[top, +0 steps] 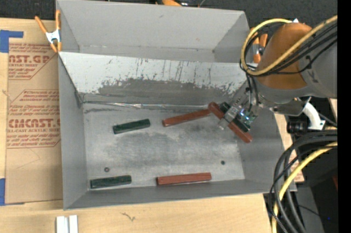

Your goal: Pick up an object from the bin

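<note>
My gripper (237, 114) is low at the right side of the bin, directly on top of a red-brown bar (245, 134). That bar runs diagonally from upper left to lower right along the bin's right wall, and its middle is hidden under the gripper. A second red-brown bar (185, 118) lies just to the left, and its right end meets the first bar's upper end.
A dark green bar (131, 126) lies left of centre on the bin floor. Another dark green bar (111, 182) and a third red-brown bar (184, 178) lie along the front wall. The arm with its orange cover and yellow cables hangs over the bin's right rim.
</note>
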`<state>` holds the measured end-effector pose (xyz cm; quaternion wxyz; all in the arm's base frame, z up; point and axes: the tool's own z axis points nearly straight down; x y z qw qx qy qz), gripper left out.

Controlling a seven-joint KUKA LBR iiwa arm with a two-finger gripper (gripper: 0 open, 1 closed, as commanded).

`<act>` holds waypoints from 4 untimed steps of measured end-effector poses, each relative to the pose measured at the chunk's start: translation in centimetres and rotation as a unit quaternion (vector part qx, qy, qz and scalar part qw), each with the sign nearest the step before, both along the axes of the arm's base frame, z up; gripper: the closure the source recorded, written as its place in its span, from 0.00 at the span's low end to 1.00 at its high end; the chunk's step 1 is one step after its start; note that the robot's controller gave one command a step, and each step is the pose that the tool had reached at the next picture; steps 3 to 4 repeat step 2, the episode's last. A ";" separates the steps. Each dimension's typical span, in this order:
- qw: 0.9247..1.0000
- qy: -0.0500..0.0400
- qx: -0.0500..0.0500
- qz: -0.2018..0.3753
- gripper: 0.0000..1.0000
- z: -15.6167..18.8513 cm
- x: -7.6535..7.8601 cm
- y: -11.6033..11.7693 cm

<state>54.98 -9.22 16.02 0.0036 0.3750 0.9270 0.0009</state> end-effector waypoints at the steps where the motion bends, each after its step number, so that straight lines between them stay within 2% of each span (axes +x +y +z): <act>1: 1.000 0.003 0.001 0.000 1.00 0.5 0.0 0.1; 4: 1.000 0.003 0.001 0.001 1.00 1.4 0.1 0.1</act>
